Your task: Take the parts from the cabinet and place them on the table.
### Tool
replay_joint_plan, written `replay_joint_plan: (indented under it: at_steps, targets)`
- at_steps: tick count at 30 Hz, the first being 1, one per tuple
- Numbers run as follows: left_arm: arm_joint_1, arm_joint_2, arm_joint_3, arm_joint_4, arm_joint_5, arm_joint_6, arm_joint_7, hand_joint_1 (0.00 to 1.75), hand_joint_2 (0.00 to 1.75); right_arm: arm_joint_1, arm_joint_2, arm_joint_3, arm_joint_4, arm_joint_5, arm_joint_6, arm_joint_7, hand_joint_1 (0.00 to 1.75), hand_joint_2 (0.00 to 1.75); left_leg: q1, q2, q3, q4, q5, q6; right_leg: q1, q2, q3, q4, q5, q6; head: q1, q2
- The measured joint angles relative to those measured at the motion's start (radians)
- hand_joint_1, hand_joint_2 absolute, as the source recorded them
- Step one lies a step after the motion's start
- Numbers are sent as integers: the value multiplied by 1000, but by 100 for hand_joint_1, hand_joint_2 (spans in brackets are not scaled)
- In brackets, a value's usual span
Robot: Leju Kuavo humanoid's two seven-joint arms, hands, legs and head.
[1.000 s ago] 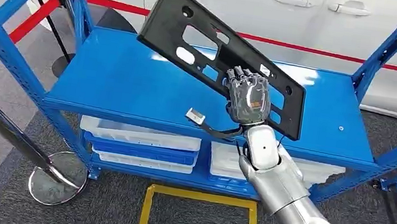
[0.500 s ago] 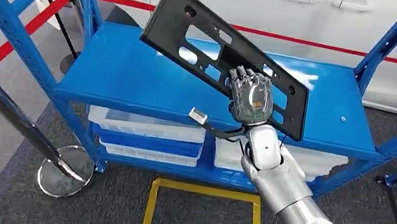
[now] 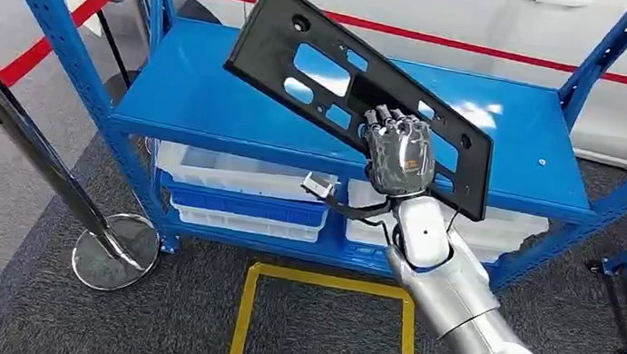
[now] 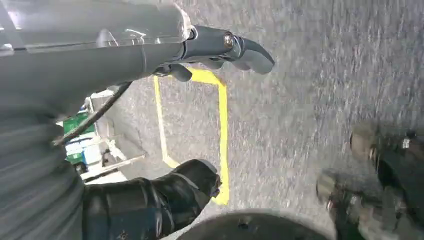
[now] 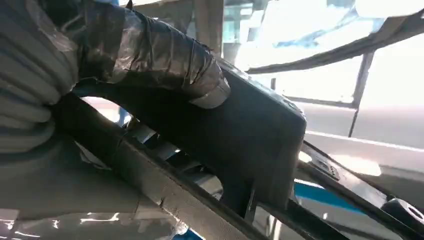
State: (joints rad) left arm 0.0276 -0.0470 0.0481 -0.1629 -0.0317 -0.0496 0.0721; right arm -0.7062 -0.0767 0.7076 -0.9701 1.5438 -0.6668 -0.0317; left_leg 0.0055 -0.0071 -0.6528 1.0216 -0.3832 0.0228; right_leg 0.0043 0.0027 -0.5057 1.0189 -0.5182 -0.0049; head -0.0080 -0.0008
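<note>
My right hand (image 3: 398, 156) grips a long black plastic panel (image 3: 308, 48) with several cut-outs near its right end. The panel hangs tilted in the air above the blue cabinet shelf (image 3: 201, 103), its left end higher. In the right wrist view the taped thumb (image 5: 150, 55) wraps over the dark panel (image 5: 260, 145). My left hand (image 4: 165, 50) hangs over the grey carpet, fingers apart and holding nothing.
White bins (image 3: 235, 190) sit on the lower shelf. A chrome stanchion (image 3: 112, 251) stands on the floor at the left, by the blue upright (image 3: 46, 23). A yellow taped square (image 3: 328, 281) marks the carpet before the cabinet. A white car (image 3: 497, 9) is behind.
The whole picture has shifted: the camera moved, so cabinet and stanchion sit further right and higher in view. The panel stays held in my right hand at the same tilt.
</note>
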Motion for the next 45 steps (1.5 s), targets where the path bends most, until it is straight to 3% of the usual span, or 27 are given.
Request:
replay_joint_plan:
  at_steps: [2, 3, 5, 7, 9, 12, 13, 14, 18, 20, 22, 23, 25, 27, 28, 29, 30, 32, 33, 34, 35, 36, 38, 40, 42, 44, 45]
  targets:
    - [1, 0, 0, 0, 0, 0, 0, 0, 175, -6, -1, 0, 0, 0, 0, 0, 175, 175, 1, -1, -2, -8, 18, -12, 3, -2, -4, -9, 11, -9, -1, 0]
    - [1, 1, 0, 1, 0, 0, 0, 0, 175, -5, -1, 0, 0, -1, 1, 0, 175, 175, 0, -1, -8, -5, 10, -17, -16, -7, -9, -27, 30, -18, 0, 0]
    - [0, 2, 0, 2, 0, 0, 0, 0, 175, -10, -1, 0, 0, -7, 5, -5, 175, 175, 3, 0, -38, 75, -102, -28, -12, -19, -31, -31, 56, -33, -2, 0]
    - [0, 2, -1, 2, 0, 0, 0, 0, 175, -8, -1, 0, 0, -11, 8, -6, 175, 175, 8, 1, -74, 225, -196, -39, -11, -25, -64, -24, 76, -32, -2, 0]
    - [0, 2, -1, 2, 0, 0, 2, 0, 175, -7, -1, 0, 0, -14, 12, -6, 175, 175, 12, 1, -78, 303, -186, -47, -11, -38, -101, -10, 92, -29, -2, 0]
    - [-2, 5, -1, 2, 0, 0, 3, 0, 175, -8, -2, 0, 0, -22, 23, -8, 175, 175, 17, 23, 54, 157, -89, -55, -16, -65, -156, 23, 109, -17, -3, 0]
    - [-4, 5, -1, 2, 0, 0, 3, 0, 175, -9, -3, 0, 0, -24, 24, -8, 175, 175, 17, 57, 107, 74, -125, -56, -15, -73, -166, 36, 113, -11, -3, 0]
    - [-5, 5, -1, 2, 0, -1, 3, 0, 175, -9, -8, 0, -4, -27, 26, -8, 175, 175, 0, 66, 144, 4, -153, -47, -13, -82, -176, 45, 116, -5, -2, 0]
    - [2, 5, -2, 3, -1, -3, 1, 0, 175, -10, -13, 0, -8, -32, 36, -10, 175, 175, 0, 29, 107, 1, -112, 4, -17, -110, -177, 33, 142, 26, 1, 0]
    - [-4, 5, -2, 4, -1, -4, -1, 0, 175, -9, -21, 1, -8, -35, 41, -13, 175, 175, 2, 19, 84, 1, -84, 20, -20, -32, -200, 97, 31, 35, 1, 0]
    - [-5, 6, -3, 4, -1, -5, -1, 0, 175, -9, -29, 2, -8, -39, 47, -17, 175, 175, -2, 1, 47, 2, -55, 26, -18, -8, -229, 243, -87, 35, 0, 0]
    - [-5, 6, -3, 4, -1, -7, -1, 0, 175, -7, -33, 2, -8, -41, 49, -17, 175, 175, -5, -10, 29, 3, -42, 26, -16, -7, -235, 303, -107, 32, 0, 0]
    - [-3, 6, -4, 4, -1, -11, 0, 0, 175, -4, -40, 3, -10, -45, 55, -18, 175, 175, -9, -36, -7, 3, -14, 25, -12, -5, -200, 322, -61, 20, 0, 0]
    - [-2, 6, -8, 4, 0, -14, 2, 0, 175, -5, -45, 4, -19, -49, 59, -18, 175, 175, -14, -62, -36, 4, 13, 22, 0, 17, -94, 201, 7, -6, 0, 0]
    - [-3, 3, -8, 4, 1, -16, 5, 0, 175, -9, -50, 4, -27, -52, 61, -18, 175, 175, -12, -73, -46, 4, 26, 21, 7, 64, -23, 107, 0, -27, 0, 0]
    - [-5, 1, -8, 4, 2, -19, 13, 0, 175, -11, -58, 4, -37, -53, 64, -18, 175, 175, -18, -83, -55, 4, 37, 15, 7, 101, 31, 12, -44, -45, 0, 0]
    - [-4, 2, -8, 4, 4, -18, 22, 0, 175, -11, -62, 4, -45, -54, 65, -18, 175, 175, -10, -92, -54, -3, 51, 11, 4, 91, 38, -1, -44, -30, 0, 0]
    - [0, 2, -9, 5, 8, -19, 29, 0, 175, -15, -65, 4, -52, -54, 66, -18, 175, 175, -3, -119, -55, -23, 82, -6, 14, 71, 28, -6, -21, -37, 1, 0]
    - [4, 4, -9, 6, 9, -19, 31, 0, 175, -15, -65, 5, -58, -54, 67, -18, 175, 175, -16, -136, -61, -41, 100, -15, 4, 49, 24, -23, -5, -39, 2, 0]
    - [1, 4, -9, 6, 10, -19, 31, 0, 175, -16, -67, 5, -63, -53, 67, -17, 175, 175, -14, -92, -69, -27, 68, -12, -2, 30, 17, -35, 14, -39, 0, 0]
    - [-2, 4, -9, 6, 10, -19, 32, 0, 175, -14, -67, 5, -69, -53, 67, -17, 175, 175, -12, -44, -83, 11, 1, -21, -2, 20, 6, -40, 29, -52, -5, 0]
    - [-4, 4, -9, 6, 11, -19, 32, 0, 175, -15, -67, 5, -77, -53, 67, -17, 175, 175, -4, -15, -103, 91, -83, -32, -2, 1, -10, -39, 40, -52, -5, 0]
    - [-4, 4, -9, 6, 18, -19, 29, 0, 175, -14, -66, 7, -83, -47, 67, -17, 175, 175, 10, -3, -129, 236, -154, -50, -3, -28, -37, -33, 58, -48, -5, 0]
    - [-6, 4, -9, 6, 24, -14, 26, 0, 175, -16, -45, 16, -82, -37, 68, -13, 175, 175, 23, 2, -122, 314, -99, -68, -6, -59, -75, -18, 74, -40, -5, 0]
    - [-15, 4, -8, 6, 30, -13, 25, 0, 175, -19, -18, 27, -82, -31, 69, -8, 175, 175, 30, 15, -41, 243, -34, -80, -10, -86, -113, 4, 84, -30, -5, 0]
    - [-28, 4, -8, 2, 31, -12, 24, 0, 175, -25, 0, 35, -82, -30, 70, -4, 175, 175, 22, 102, 124, 52, -105, -76, -7, -114, -136, 31, 85, -21, -6, 0]
    - [-30, 5, -8, 2, 32, -11, 23, 0, 175, -29, 0, 35, -82, -29, 70, -2, 175, 175, 10, 93, 142, -8, -134, -57, -9, -131, -141, 36, 90, -13, -3, 0]
